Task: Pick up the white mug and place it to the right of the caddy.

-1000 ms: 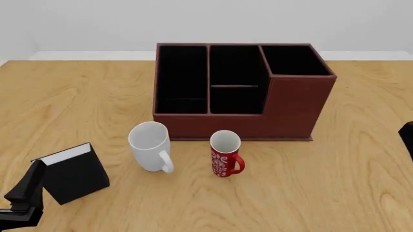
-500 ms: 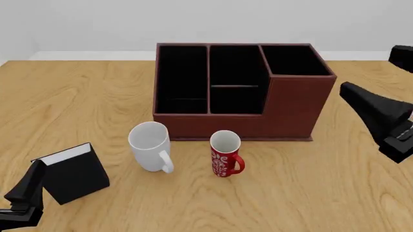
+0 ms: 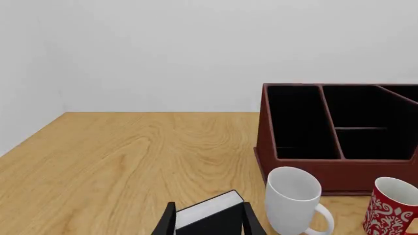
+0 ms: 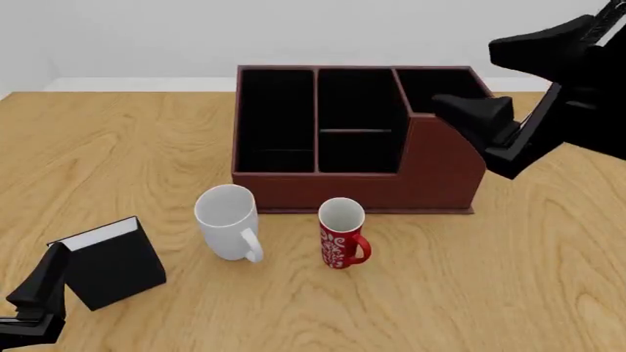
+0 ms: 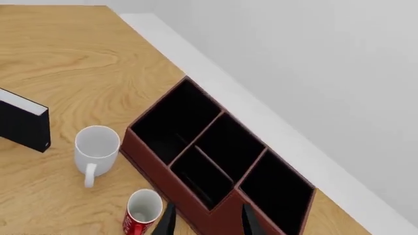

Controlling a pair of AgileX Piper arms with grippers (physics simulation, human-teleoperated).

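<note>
Glossy white mug [image 3: 294, 200]: hard, smooth, likely slippery and breakable; you'd best pinch its rim wall or straddle the body, handle clear.
Left wrist view: mug at the caddy's [image 3: 339, 134] 7 o'clock, beside the red mug [image 3: 389, 206]; left gripper [image 3: 207, 223] fingers spread around the black book [image 3: 207, 215].
Front view: mug [image 4: 228, 221] upright, untouched; right gripper [image 4: 479, 110] aloft at the caddy's [image 4: 362, 139] 3 o'clock.
Right wrist view: right fingers [image 5: 168, 220] parted, empty.

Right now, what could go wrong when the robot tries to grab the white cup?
1. The red mug stands close beside the white mug, so the right gripper, reaching across from above the caddy, might knock it over.
2. The white mug's handle faces the arms' side, so a sideways grasp could catch it and tip the mug.
3. The book stands near its other side and could be bumped.
</note>
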